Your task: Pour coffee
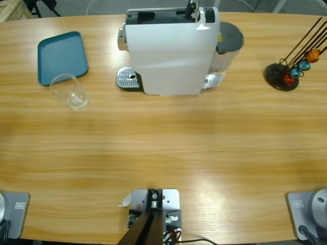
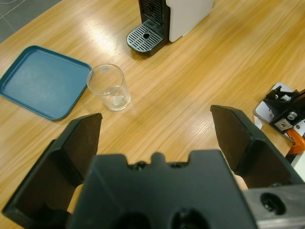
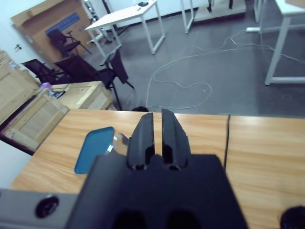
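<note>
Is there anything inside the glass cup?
The glass looks empty: you can see the wooden table right through its clear walls and bottom. No brown coffee shows in it. It stands upright beside the blue tray, not under the coffee machine.

1. You have a teal rectangular plastic tray (image 1: 61,56) near the table's far left.
2. A black wire capsule stand (image 1: 282,76) with orange, blue and red capsules (image 1: 301,65) sits far right.

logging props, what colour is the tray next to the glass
Teal blue, plain, no pattern. The tray shows best in the left wrist view, beside the glass.
</note>
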Tool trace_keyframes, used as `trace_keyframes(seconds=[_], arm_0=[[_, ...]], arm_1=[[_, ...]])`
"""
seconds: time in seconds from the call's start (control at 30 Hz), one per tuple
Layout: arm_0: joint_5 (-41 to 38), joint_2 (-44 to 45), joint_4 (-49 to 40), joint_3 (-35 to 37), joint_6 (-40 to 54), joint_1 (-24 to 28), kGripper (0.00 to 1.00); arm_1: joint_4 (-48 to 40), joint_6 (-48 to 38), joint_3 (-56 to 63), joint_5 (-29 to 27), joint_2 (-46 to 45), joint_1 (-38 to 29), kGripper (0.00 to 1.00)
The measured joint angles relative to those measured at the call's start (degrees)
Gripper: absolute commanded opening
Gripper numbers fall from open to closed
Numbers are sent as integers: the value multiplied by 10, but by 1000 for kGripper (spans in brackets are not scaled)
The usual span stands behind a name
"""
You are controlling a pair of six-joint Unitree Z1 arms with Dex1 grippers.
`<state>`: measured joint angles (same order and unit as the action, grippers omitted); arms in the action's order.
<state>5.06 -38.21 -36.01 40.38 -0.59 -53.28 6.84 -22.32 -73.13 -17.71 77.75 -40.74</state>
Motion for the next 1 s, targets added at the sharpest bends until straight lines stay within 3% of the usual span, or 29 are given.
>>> trace_keyframes(seconds=[0.33,1.0], arm_0=[[0,0,0,0,0,0,1000],[0,0,0,0,0,0,1000]], arm_1=[[-23,-126,21,12,86,-5,0],[-25,-143,-61,31,165,-85,0]])
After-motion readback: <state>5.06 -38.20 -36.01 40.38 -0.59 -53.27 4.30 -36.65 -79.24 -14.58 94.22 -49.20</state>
